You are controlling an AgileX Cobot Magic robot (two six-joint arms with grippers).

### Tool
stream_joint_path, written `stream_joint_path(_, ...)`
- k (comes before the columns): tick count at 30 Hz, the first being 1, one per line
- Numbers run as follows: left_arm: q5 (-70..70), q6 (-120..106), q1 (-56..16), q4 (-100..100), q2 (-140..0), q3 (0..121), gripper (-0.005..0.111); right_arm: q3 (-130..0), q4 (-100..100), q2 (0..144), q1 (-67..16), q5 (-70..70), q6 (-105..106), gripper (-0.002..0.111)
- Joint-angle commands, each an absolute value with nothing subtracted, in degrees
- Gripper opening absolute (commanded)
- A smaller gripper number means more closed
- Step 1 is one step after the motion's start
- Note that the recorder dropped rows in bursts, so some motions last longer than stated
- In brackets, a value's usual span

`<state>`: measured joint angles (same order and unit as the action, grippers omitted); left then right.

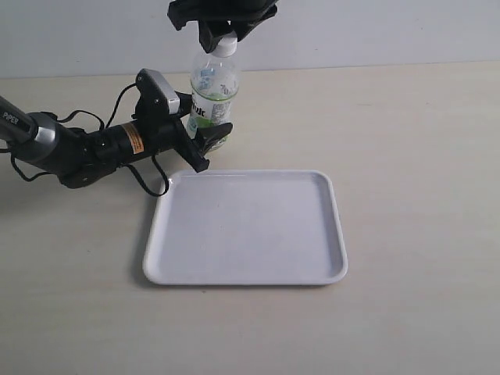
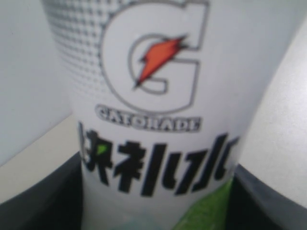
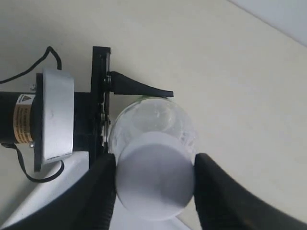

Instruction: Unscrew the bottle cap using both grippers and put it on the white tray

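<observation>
The bottle (image 1: 212,92) stands upright just behind the white tray (image 1: 246,228), clear with a white and green label. My left gripper (image 1: 205,131) is shut on the bottle's lower body; its label (image 2: 158,110) fills the left wrist view between two dark fingers (image 2: 43,196). From above, my right gripper (image 1: 225,39) is shut on the bottle cap (image 1: 226,47). In the right wrist view the round white bottle cap (image 3: 154,176) sits pinched between both black fingers (image 3: 98,196), on top of the bottle's clear shoulder (image 3: 148,117).
The left arm (image 1: 78,144), with its grey block (image 1: 160,90) and cables, lies low over the beige table to the left of the bottle. A pale wall runs along the table's far edge.
</observation>
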<state>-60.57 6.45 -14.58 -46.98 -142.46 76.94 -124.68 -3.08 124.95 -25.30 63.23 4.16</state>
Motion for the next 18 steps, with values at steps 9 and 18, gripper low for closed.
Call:
stream_joint_path(9,-58.76,6.43,-14.93,-47.83,-142.48,76.49,0.0,-125.03,-2.41,124.81,-25.32,64.13,22.91,0.0)
stream_joint_path(18,-58.49,6.56,-14.93,-48.32,-142.48,76.49,0.0,-125.03,-2.41,124.81,-25.32,64.13,39.07,0.0)
